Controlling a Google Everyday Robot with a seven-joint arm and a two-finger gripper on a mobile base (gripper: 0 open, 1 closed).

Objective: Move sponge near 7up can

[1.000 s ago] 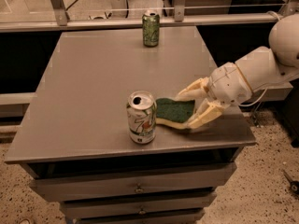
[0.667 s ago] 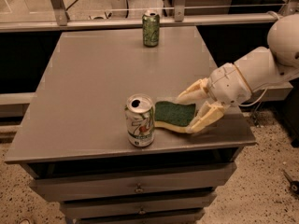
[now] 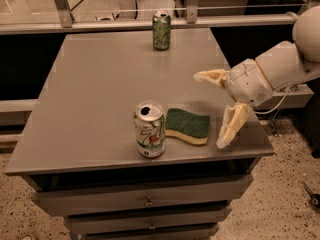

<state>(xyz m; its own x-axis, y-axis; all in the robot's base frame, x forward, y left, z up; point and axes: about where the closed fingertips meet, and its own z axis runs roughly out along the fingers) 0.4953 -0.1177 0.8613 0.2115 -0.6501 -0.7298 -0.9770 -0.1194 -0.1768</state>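
Observation:
The sponge [image 3: 187,126], dark green on top with a pale yellow body, lies flat on the grey table [image 3: 95,94] near the front edge. Its left end is right beside the 7up can [image 3: 149,129], a silver-white can with a green logo that stands upright with its top punched open. My gripper [image 3: 212,109] hangs just right of the sponge, lifted off it. Its two pale fingers [image 3: 231,125] are spread wide apart and hold nothing.
A darker all-green can [image 3: 161,31] stands upright at the table's far edge. A metal rail [image 3: 150,21] runs behind the table. Drawers [image 3: 145,200] sit under the tabletop. The table's right edge is just below my gripper.
My gripper let go of the sponge, opened wide and drew back to the right and up. The sponge now lies on the table beside the 7up can.

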